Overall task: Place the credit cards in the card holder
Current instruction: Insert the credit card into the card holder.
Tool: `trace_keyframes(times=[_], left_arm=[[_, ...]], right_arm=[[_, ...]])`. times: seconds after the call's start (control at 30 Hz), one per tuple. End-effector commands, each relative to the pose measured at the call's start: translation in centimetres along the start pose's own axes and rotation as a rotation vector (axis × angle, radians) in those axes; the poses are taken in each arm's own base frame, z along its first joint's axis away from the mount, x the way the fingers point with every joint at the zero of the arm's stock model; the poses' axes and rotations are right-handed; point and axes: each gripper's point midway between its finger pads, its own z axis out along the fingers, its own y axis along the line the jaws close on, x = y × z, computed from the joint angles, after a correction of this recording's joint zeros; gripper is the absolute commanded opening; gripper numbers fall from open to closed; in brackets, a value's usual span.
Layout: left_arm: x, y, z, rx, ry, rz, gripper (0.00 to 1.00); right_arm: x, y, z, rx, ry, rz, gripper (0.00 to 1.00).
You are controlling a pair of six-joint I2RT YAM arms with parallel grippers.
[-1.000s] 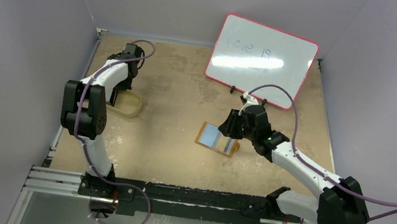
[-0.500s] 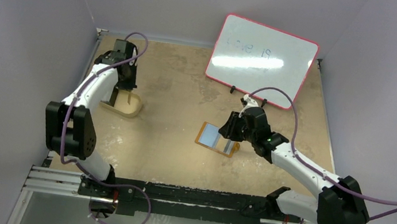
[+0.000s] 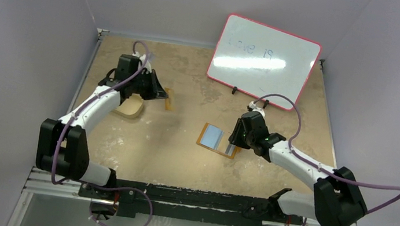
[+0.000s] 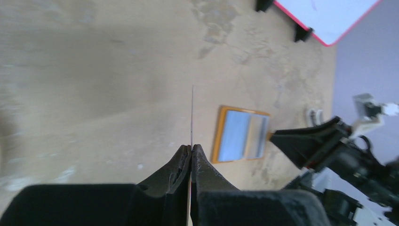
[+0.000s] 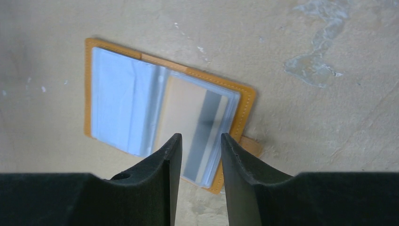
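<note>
a: table [image 3: 176, 145], what finish?
b: matt tan board, rough-looking, mottled with paler scuffed patches.
a: card holder [image 5: 164, 108]?
b: orange-brown, leather-like, matt at the rim; inside, clear plastic sleeves [image 5: 117, 103], smooth and glossy, reflecting pale blue.
a: credit card [image 4: 192, 110]?
b: orange-yellow face, seen edge-on from the left wrist; a thin stiff sheet, material cannot be told.
a: left gripper [image 4: 190, 148], right gripper [image 5: 197, 141]?
b: fingers of black plastic, matt, faintly grained.
a: whiteboard [image 3: 263, 60]?
b: glossy white face with glare; smooth red plastic frame.
a: remaining items?
b: tray [image 3: 133, 113], beige, matt; cable [image 3: 273, 94], smooth purple sheath; rail [image 3: 54, 181], bare silvery metal.
</note>
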Motion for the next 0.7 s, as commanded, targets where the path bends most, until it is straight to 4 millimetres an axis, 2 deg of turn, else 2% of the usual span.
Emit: trace_keyframes(times=[0.0, 0.17, 0.27, 0.43, 0.67], left_arm=[[1.0, -7.5, 1.2, 0.257, 0.006, 0.034, 0.0], [4.1, -8.8, 3.3, 0.335, 0.069, 0.004, 0.0], [5.7, -7.2, 4.5, 0.294, 0.103, -0.007, 0.0], [8.3, -7.6, 5.8, 0.352, 0.145, -0.042, 0.0], [10.3, -8.9, 8.2, 0.383, 0.18, -0.079, 0.0]], right_arm=[[0.2, -2.0, 1.0, 0.092, -0.006, 0.05, 0.4], [1.1, -1.7, 2.7, 0.073, 0.039, 0.03, 0.39], [0.2, -1.1, 3.6, 0.052, 0.018, -0.039, 0.35], [0.2, 0.3, 4.1, -0.015, 0.039, -0.082, 0.32], [0.6, 0.3, 4.1, -0.016, 0.055, -0.069, 0.31]])
